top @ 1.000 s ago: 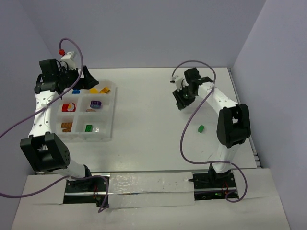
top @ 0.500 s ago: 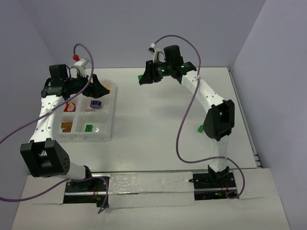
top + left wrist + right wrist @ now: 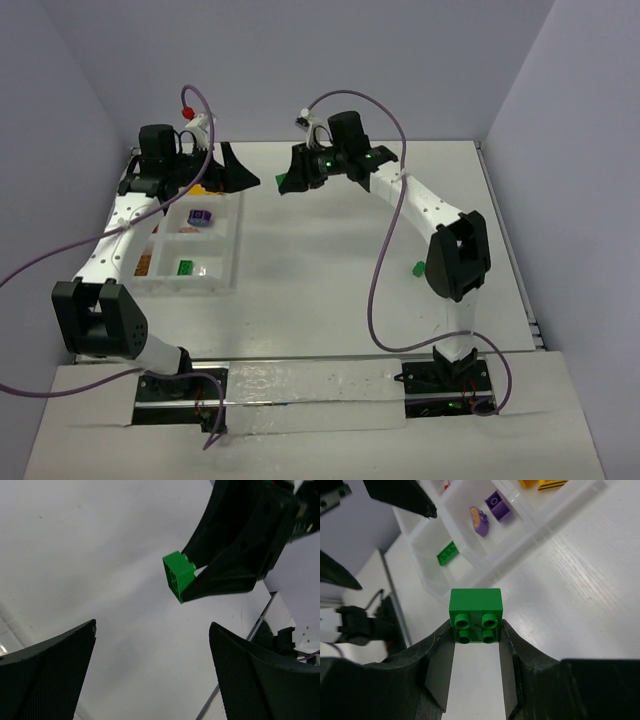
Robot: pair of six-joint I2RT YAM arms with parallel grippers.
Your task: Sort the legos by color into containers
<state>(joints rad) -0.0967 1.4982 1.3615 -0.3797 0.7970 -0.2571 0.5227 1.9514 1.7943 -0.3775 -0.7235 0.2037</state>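
A green lego brick (image 3: 475,611), studs toward the camera, is gripped between my right gripper's (image 3: 476,630) fingertips. From above, the right gripper (image 3: 290,183) holds it above the table just right of the tray's back corner. My left gripper (image 3: 238,172) hangs open a short way to the left of the brick (image 3: 178,575), apart from it, its jaws (image 3: 152,625) empty. The clear divided tray (image 3: 232,245) holds purple pieces (image 3: 492,509), a green brick (image 3: 448,553), an orange piece (image 3: 142,264) and yellow ones (image 3: 197,188) in separate compartments. Another green lego (image 3: 417,268) lies on the table at the right.
The tray's (image 3: 520,542) near wall lies just beyond and below the held brick. Purple cables loop over both arms. The back wall is close behind both grippers. The white table (image 3: 320,260) spreads between the tray and the right arm.
My right arm has swung from the table's right side to the back left, carrying the green brick. My left gripper has moved right, from over the tray's back to beyond its right edge.
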